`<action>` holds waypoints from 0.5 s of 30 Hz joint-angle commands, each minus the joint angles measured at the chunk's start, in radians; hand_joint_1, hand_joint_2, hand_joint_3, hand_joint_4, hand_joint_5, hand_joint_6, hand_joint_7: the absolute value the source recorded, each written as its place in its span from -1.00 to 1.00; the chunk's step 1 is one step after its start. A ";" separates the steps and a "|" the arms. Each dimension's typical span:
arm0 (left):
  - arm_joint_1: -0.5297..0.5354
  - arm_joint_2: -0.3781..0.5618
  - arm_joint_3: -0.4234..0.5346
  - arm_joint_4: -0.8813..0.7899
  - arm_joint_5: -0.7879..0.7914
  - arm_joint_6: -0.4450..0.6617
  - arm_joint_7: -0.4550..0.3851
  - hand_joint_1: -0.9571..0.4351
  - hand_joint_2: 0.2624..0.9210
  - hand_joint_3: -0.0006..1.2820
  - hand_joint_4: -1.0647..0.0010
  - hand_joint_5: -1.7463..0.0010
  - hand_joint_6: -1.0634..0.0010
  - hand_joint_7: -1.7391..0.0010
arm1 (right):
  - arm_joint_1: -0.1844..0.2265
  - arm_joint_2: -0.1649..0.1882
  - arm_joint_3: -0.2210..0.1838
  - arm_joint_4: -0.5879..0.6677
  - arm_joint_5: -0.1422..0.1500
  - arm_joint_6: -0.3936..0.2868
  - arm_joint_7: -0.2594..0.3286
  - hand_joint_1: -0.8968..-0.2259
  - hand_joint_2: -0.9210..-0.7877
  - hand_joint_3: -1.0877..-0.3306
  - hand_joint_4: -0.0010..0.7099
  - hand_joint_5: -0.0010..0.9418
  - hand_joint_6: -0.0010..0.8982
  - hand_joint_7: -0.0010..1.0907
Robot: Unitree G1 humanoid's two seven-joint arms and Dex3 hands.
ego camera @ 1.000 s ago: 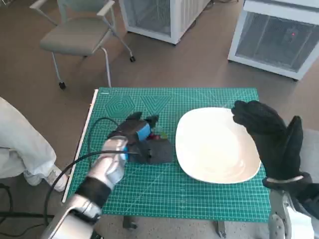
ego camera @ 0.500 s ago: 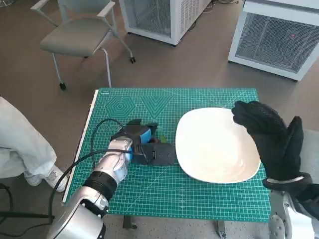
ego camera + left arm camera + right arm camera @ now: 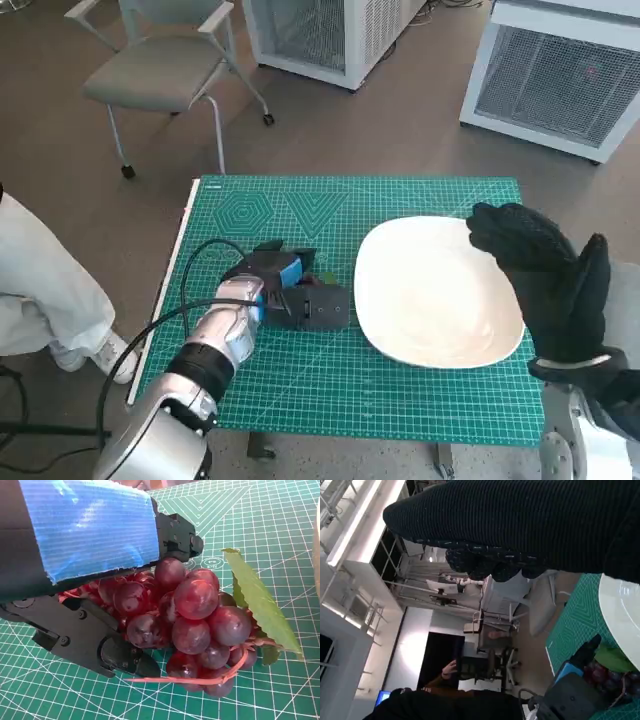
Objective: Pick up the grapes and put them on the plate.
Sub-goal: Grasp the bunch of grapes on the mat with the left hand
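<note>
The bunch of dark red grapes (image 3: 192, 617) with its green leaf (image 3: 256, 602) lies on the green cutting mat (image 3: 300, 380). My left hand (image 3: 278, 287) grips the bunch, with black fingers (image 3: 102, 650) on either side of it in the left wrist view. In the head view only a bit of the grapes (image 3: 322, 278) shows, just left of the white plate (image 3: 440, 300). My gloved right hand (image 3: 548, 275) stands open and raised over the plate's right rim, holding nothing. The right wrist view shows the grapes (image 3: 606, 674) next to the plate (image 3: 626, 611).
A black cable (image 3: 165, 315) loops over the mat's left side. Beyond the table stand a grey chair (image 3: 165, 70) and two white grilled units (image 3: 555, 75). A person's white-clad leg (image 3: 45, 290) is at the left, near the table.
My left hand has shifted a little toward the plate and its fingers have drawn in around the grapes. The right hand has stayed where it was.
</note>
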 commanded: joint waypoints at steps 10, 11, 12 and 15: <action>0.017 0.001 -0.024 0.022 0.007 0.003 0.021 0.83 0.20 -0.24 -0.22 -0.32 -0.33 0.88 | 0.026 -0.004 0.001 0.004 0.003 0.014 0.004 0.66 -1.00 0.26 0.14 0.84 -0.51 0.87; 0.019 0.003 -0.029 0.021 0.012 0.000 0.025 0.82 0.20 -0.20 -0.22 -0.39 -0.36 0.74 | 0.025 -0.004 0.001 0.004 0.004 0.015 0.003 0.66 -1.00 0.26 0.14 0.84 -0.51 0.87; 0.021 0.006 -0.033 0.019 0.016 -0.005 0.028 0.76 0.28 -0.23 -0.20 -0.43 -0.33 0.54 | 0.025 -0.005 0.000 0.003 0.004 0.016 0.003 0.66 -1.00 0.26 0.14 0.84 -0.51 0.87; 0.028 0.017 -0.043 0.010 0.023 -0.022 0.029 0.51 0.62 -0.45 -0.08 -0.49 -0.14 -0.12 | 0.024 -0.006 -0.001 0.002 0.005 0.018 0.002 0.66 -1.00 0.26 0.14 0.84 -0.51 0.87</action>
